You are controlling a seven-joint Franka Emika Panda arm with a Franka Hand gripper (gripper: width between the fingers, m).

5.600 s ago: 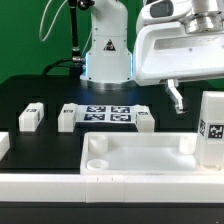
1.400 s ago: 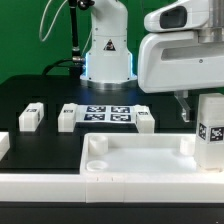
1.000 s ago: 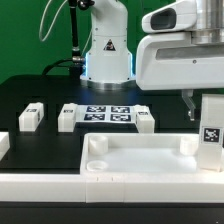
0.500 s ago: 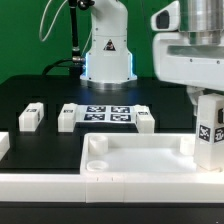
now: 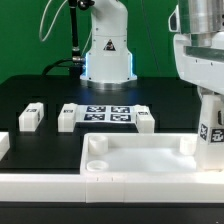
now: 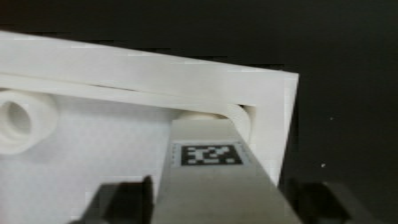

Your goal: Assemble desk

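The white tabletop panel (image 5: 130,144) lies rim up at the front, with a round socket (image 5: 96,145) at its near left corner. A white square leg (image 5: 210,130) with a black-and-white tag stands upright at the panel's right corner. My gripper (image 5: 206,98) comes down from above and is opening around this leg's top. In the wrist view the tagged leg (image 6: 215,160) runs between my two dark fingers (image 6: 125,203), over the panel's corner (image 6: 231,95). A socket (image 6: 15,120) shows further along the panel. The leg's foot is hidden.
Three more tagged legs (image 5: 31,117) (image 5: 68,117) (image 5: 145,119) lie on the black table behind the panel. The marker board (image 5: 107,114) lies between them. A long white rail (image 5: 100,186) runs along the front. The robot base (image 5: 107,50) stands at the back.
My gripper has moved to the exterior view's right and is opening round the upright leg. The leg still stands straight.
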